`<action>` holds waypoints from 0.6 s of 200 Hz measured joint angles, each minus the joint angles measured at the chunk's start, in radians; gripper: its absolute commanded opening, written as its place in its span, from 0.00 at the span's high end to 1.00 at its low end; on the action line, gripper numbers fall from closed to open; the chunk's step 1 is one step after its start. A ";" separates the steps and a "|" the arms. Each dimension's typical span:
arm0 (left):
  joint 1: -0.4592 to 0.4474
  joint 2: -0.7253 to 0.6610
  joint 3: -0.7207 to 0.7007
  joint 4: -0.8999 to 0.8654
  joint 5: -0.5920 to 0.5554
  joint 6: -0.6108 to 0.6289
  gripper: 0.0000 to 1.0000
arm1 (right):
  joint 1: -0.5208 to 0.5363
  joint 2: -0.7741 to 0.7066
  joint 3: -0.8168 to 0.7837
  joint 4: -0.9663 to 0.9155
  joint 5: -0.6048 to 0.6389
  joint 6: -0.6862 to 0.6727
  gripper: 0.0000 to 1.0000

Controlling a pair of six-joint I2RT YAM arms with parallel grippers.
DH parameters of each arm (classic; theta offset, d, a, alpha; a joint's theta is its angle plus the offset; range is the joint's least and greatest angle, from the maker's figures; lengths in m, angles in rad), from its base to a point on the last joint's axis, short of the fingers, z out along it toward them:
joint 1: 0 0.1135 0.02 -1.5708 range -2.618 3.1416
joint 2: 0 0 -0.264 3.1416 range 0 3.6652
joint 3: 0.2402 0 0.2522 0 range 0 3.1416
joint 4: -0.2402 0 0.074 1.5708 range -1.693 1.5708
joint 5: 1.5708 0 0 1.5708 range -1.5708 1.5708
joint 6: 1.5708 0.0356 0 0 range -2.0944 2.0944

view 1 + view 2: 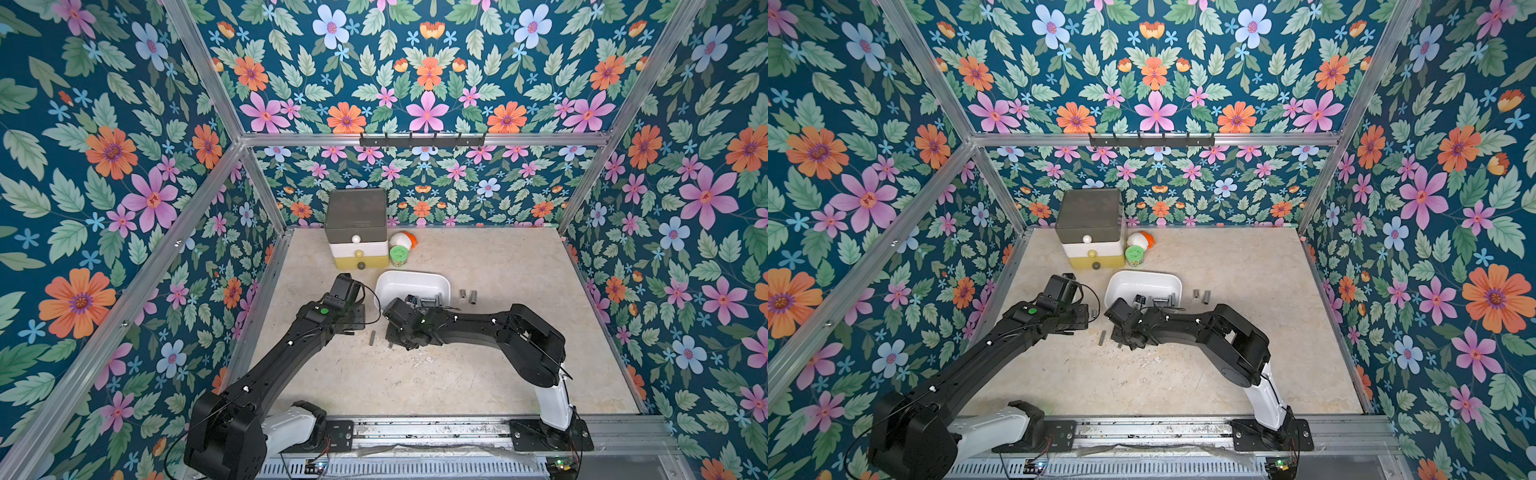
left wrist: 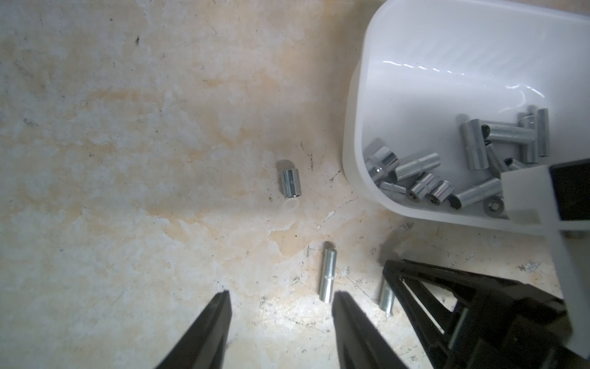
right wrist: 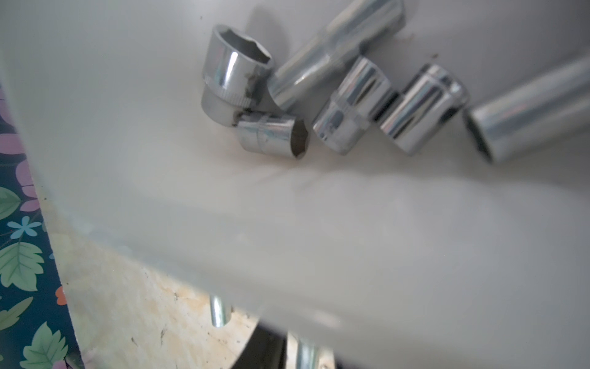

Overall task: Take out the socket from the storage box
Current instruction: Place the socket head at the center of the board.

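The storage box (image 1: pixel 415 279) sits on the counter (image 1: pixel 478 374) just in front of the drawer tower (image 1: pixel 357 224), and its sockets (image 2: pixel 424 188) are heaped along the side nearest the arms, with bare white floor behind them. Outside it, a short socket (image 2: pixel 292 182) sits apart on the counter, a slim socket (image 2: pixel 329 276) appears just beside one tip of the left fingers (image 2: pixel 223 303), and a pair of sockets (image 1: pixel 473 296) rests close to the box's right end. The left fingers are partly spread with nothing between them, well above the counter near the box's left end. The right fingers (image 2: pixel 392 271) point down at the counter just outside the box's near wall, with another slim socket (image 2: pixel 387 297) lying against their tip; they stand a little parted and do not grip it, though the right wrist view is blurred and mostly filled by the box wall. A green-lidded jar (image 1: pixel 400 254) stands beside the tower
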 measured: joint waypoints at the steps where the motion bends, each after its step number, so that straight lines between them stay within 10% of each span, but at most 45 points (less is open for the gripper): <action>1: 0.000 0.000 0.000 0.000 0.000 -0.001 0.42 | 0.000 0.000 0.000 -0.002 -0.002 0.000 0.69; 120: 0.000 -0.050 -0.005 0.007 -0.008 -0.016 0.41 | -0.073 -0.322 -0.026 -0.209 0.027 -0.116 0.66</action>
